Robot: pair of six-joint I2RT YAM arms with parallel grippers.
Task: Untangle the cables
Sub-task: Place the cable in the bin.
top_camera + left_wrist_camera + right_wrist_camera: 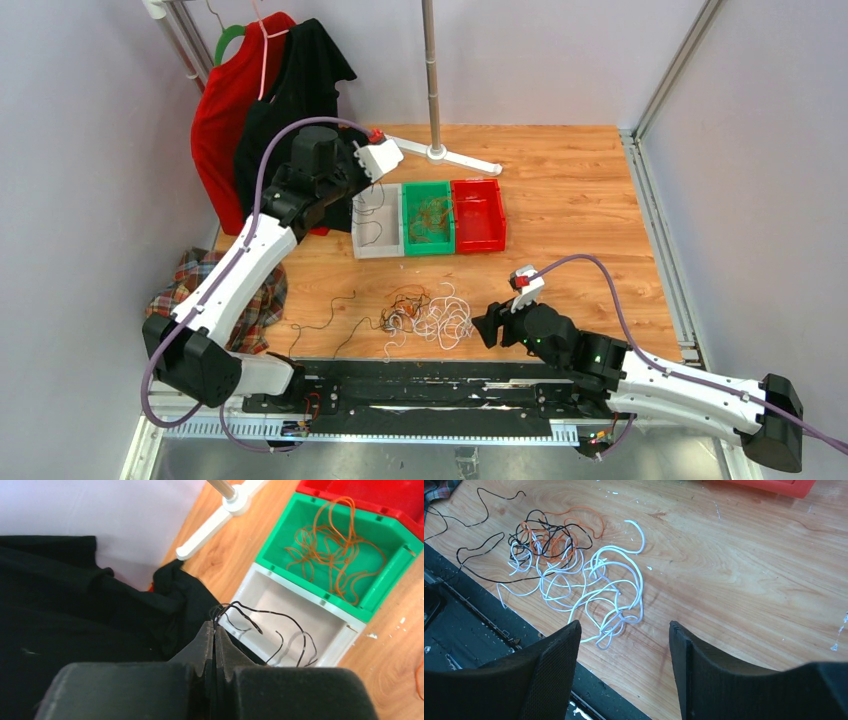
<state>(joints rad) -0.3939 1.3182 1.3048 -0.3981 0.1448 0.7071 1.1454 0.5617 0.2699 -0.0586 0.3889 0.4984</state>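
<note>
Top external view; looks down on a wooden table [580, 190] with the cables [428, 316] heaped in a loose tangle of white, orange and black near its front edge, between the two arms; shows three bins side by side farther back: a white bin [377, 252], a green bin [406, 215] holding orange cables [432, 218], and a red bin [478, 215]; catches the left arm [250, 260] raised over the white bin.

From the left wrist, sees the left jaws pressed together and pinching a thin black cable [280, 614], with that cable rising from between the closed tips and looping over the white bin, more black wire lying inside it.

From the right wrist, sees the right jaws spread wide and holding nothing, low over bare wood just beside the tangle and near the table's front edge; picks out single black strands [476, 550] trailing on the wood at the far side of the heap.

Takes in, at the back left of the top external view, a red garment [225, 110] and a black garment [300, 90] on hangers, a plaid cloth [255, 300] at the table's left edge, and a metal stand pole [432, 80] behind the bins.
</note>
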